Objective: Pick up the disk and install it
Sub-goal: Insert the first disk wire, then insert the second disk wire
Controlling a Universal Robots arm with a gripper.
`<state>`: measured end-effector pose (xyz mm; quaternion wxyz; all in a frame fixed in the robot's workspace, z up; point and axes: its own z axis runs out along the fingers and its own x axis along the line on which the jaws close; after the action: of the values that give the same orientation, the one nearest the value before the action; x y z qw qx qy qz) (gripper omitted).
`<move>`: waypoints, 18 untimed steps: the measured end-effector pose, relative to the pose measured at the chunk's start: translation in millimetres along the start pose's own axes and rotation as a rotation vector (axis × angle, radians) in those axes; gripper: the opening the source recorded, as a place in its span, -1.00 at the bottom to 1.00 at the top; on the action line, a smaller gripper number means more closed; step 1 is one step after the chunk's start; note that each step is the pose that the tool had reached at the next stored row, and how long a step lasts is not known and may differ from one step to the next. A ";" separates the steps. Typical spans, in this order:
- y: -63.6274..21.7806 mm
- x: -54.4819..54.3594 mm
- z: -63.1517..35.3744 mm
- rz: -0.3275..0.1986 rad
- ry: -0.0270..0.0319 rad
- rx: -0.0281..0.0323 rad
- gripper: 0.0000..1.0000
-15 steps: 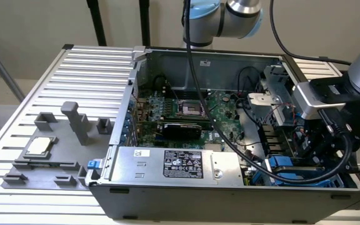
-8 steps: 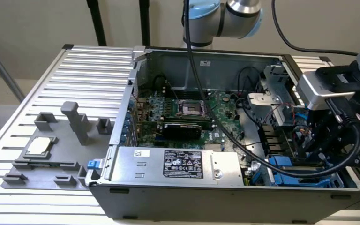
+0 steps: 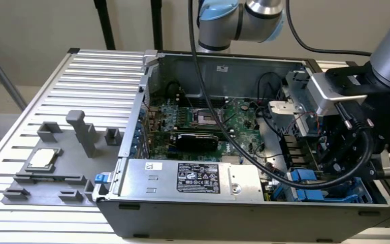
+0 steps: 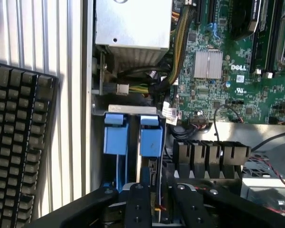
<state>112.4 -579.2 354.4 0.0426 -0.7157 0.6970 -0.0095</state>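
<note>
1. When scanning from the exterior view's left, first up: grey fixture plate (image 3: 46, 175) lying on the ribbed metal table (image 3: 100, 66), with a small square silver chip (image 3: 42, 158) parked on it and a few grey posts standing up beside that.
2. Next over, open computer case (image 3: 181, 218), side panel off. Boxy silver power supply (image 3: 195, 178) with a black-and-white label along the near edge, green motherboard (image 3: 208, 114) behind it, plus a loose mess of black cables draped across.
3. Near corner on the exterior view's right: blue drive cage (image 3: 330, 195) tucked into the case, and the gripper (image 3: 337, 157) hanging right over it, pointed down.
4. From the wrist view, gripper (image 4: 157, 190) lined up directly above the disk (image 4: 151, 140). Disk standing on edge in the cage slot, blue rail handle facing the camera, just beside a second blue carrier (image 4: 116, 135) in the neighbouring slot.
5. Honestly can't tell whether the gripper is clamped on the disk or loose around it, so not calling that one.
6. Also a black keyboard (image 4: 19, 142) lying on the table outside the case wall, well apart from the disk.
</note>
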 end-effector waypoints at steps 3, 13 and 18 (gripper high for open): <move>0.0 0.0 0.0 0.000 0.0001 0.0000 -0.49; 0.0 0.0 0.0 0.000 0.0001 0.0000 -0.49; -0.1 -2.9 -0.5 0.000 0.0002 0.0000 -0.49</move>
<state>112.4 -576.4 355.0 0.0425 -0.7156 0.6971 -0.0095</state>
